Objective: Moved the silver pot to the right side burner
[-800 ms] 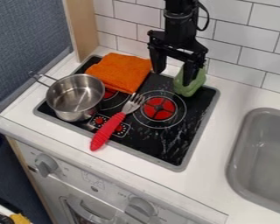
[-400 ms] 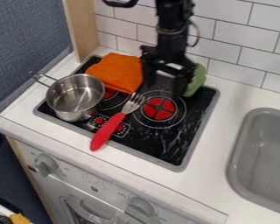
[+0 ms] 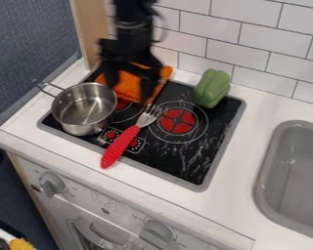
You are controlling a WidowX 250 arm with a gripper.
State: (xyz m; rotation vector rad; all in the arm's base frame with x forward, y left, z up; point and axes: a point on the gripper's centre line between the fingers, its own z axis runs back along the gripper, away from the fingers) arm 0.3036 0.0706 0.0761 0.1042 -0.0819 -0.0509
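The black gripper (image 3: 128,89) hangs over the orange cloth at the back left of the stove, its two fingers spread apart with nothing held. Just left of it and nearer the front, the silver pot (image 3: 84,108) stands upright and empty at the stove's left edge, its handle pointing to the back left. The right side burner (image 3: 177,121) is a red disc with pale rings, and the pot is apart from it.
An orange cloth (image 3: 127,88) lies under the gripper. A fork with a red handle (image 3: 121,146) lies between pot and right burner. A green pepper (image 3: 212,88) rests at the stove's back right corner. A grey sink (image 3: 266,141) is at the right.
The gripper has moved left, from in front of the green pepper to over the orange cloth, and the pepper is now uncovered. The pot, fork and cloth have stayed put.
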